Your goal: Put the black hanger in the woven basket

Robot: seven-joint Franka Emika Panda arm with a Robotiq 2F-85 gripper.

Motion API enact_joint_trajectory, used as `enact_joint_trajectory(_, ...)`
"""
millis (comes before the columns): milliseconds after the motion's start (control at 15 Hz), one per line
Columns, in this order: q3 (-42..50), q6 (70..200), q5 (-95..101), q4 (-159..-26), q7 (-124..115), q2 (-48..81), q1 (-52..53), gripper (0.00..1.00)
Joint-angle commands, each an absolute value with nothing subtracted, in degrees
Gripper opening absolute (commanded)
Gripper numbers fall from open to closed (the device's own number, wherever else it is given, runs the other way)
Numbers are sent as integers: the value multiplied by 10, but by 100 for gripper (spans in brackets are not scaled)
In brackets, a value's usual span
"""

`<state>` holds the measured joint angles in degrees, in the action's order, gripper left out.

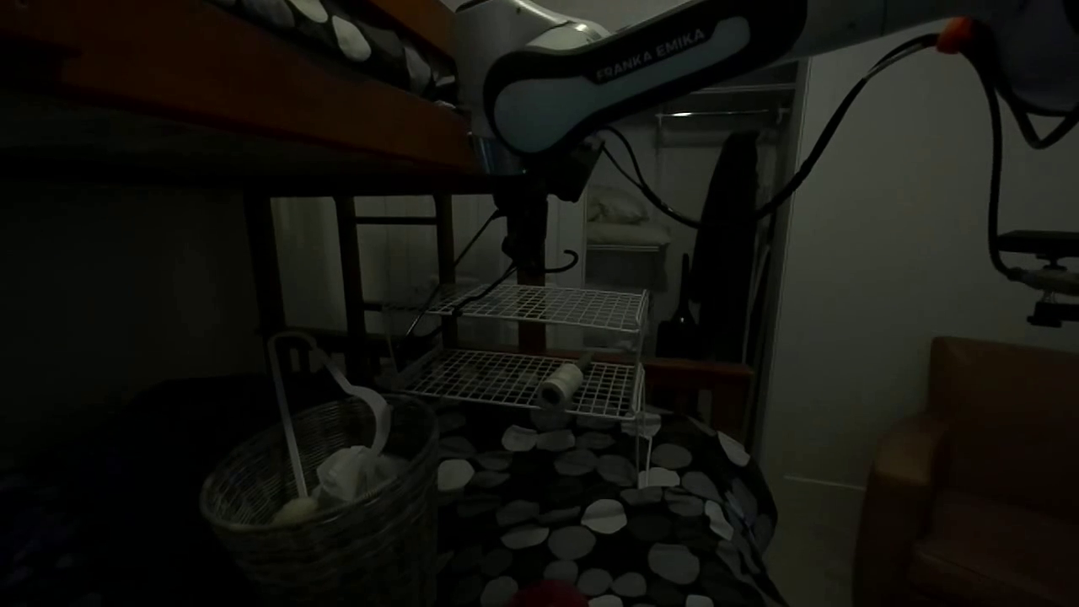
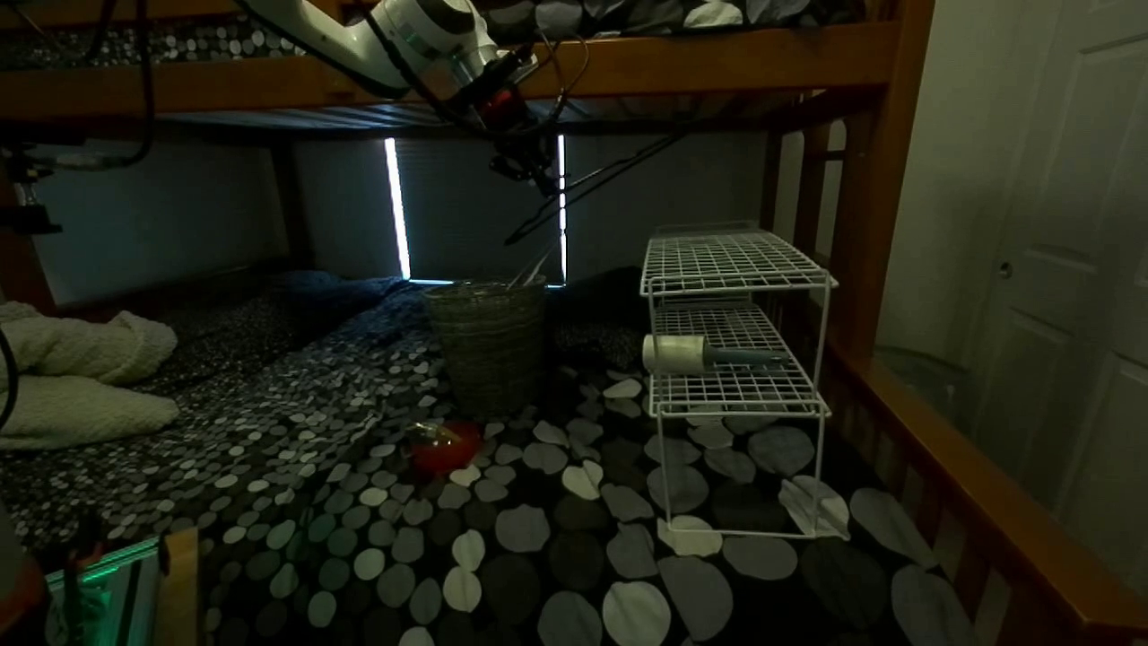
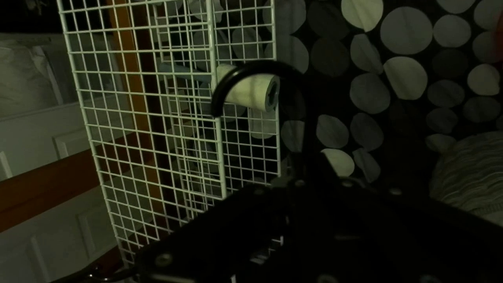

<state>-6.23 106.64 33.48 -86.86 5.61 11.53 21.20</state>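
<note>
The gripper [image 3: 300, 182] is clamped on the black hanger [image 3: 271, 67], aloft, higher than the woven basket [image 2: 489, 350]; the wrist view cuts off the basket and shows little of the hanger beyond its hook [image 3: 232, 79]

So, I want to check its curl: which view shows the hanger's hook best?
The wrist view: the hook looms large there, its curved end seen against the rack. In an exterior view the hook is small and dark; in an exterior view the hanger shows as long bars, but I cannot make out its hook.
</note>
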Motion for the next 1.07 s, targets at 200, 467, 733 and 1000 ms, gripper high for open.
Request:
enact_joint_trajectory(200, -106, 1077, 417, -925, -65, 79, 222, 2)
enact_joint_trajectory(467, -136, 1079, 417, -979, -170, 56, 227, 2)
enact_joint_trajectory(733, -163, 1066, 417, -974, -177, 93, 235, 2)
enact_joint_trajectory(1000, -170, 1055, 454, -931, -187, 152, 258, 2)
